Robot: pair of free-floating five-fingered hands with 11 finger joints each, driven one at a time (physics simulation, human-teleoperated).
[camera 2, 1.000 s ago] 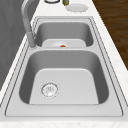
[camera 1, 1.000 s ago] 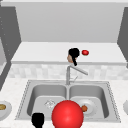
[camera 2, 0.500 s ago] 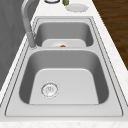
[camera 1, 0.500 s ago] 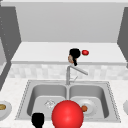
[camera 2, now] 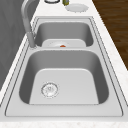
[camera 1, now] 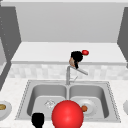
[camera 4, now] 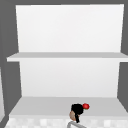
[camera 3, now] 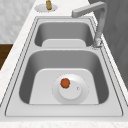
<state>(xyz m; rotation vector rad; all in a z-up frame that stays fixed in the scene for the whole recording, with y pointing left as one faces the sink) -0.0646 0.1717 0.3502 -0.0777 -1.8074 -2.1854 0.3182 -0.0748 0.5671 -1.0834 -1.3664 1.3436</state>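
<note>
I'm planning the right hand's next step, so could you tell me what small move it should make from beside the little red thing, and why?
Probably a short move down and to the right, towards the right basin. The right hand is beside the small red thing, above the faucet, level with the lower shelf's front edge. The left hand hangs low by the large red ball.

Two black hands: one (camera 1: pixel 76 58) at upper centre, one (camera 1: pixel 38 119) at lower left. Two sink basins (camera 2: pixel 65 82), one faucet (camera 1: pixel 72 71), three plates (camera 3: pixel 70 89), two shelves (camera 4: pixel 65 57)
</note>
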